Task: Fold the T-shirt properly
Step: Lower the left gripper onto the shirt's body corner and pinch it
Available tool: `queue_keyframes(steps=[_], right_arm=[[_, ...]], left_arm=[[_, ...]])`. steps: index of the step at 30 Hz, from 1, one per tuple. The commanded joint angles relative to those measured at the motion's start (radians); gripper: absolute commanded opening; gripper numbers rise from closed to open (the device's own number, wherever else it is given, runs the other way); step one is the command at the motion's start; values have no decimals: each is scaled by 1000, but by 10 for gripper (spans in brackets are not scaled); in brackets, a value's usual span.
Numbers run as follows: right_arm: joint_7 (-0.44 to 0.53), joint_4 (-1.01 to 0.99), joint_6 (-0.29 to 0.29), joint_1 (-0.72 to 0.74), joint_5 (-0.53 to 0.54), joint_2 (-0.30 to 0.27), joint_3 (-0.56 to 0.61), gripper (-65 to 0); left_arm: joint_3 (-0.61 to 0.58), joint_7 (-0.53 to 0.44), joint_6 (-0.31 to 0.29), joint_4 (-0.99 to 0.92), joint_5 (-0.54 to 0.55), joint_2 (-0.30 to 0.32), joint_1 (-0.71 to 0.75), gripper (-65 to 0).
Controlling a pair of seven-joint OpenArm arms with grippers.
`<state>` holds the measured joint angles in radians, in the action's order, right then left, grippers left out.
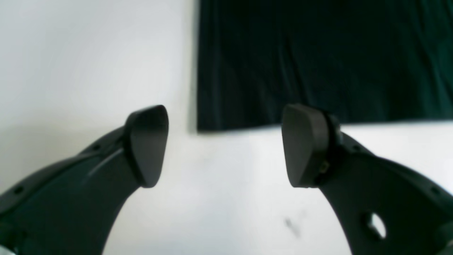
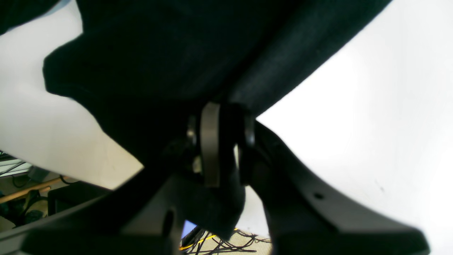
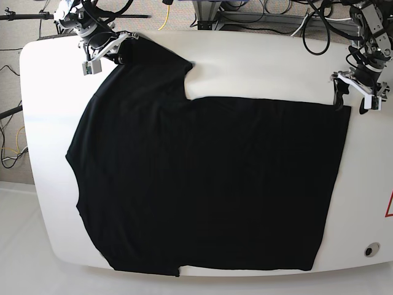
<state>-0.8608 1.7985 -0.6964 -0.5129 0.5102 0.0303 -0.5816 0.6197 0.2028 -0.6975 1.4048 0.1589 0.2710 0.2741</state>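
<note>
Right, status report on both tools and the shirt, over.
Left tool open, off the hem corner. Right tool pinching sleeve cloth. T-shirt spread flat. Nothing in the way.

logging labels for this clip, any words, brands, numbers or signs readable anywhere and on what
No readable text in any view.
Plain black soft cloth T-shirt: no print or label visible.
White rounded table: a red line mark at its right edge, cut off by the frame, no letters legible.
Small round grey fitting in the table: no marking legible.

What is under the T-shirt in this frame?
The T-shirt lies spread on the white table, bare around it. Whether anything lies beneath the cloth is hidden. The right gripper pinches one sleeve edge.
</note>
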Motion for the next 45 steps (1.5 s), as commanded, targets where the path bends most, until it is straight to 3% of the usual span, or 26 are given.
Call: queue_keyframes(steps=[1, 14, 28, 45], right_arm=[[-1, 10, -2, -3, 5, -5, -8, -580], [-10, 6, -2, -10, -1, -2, -4, -590], [-17, 3, -2, -9, -5, -1, -4, -623], [-17, 4, -2, -6, -6, 1, -1, -612]], left_arm=[[-5, -5, -1, 9, 13, 20, -29, -174], [-53, 25, -1, -14, -1, 8, -55, -174], [-26, 22, -1, -80, 5, 24, -53, -175], [-28, 54, -1, -204, 28, 14, -124, -175]])
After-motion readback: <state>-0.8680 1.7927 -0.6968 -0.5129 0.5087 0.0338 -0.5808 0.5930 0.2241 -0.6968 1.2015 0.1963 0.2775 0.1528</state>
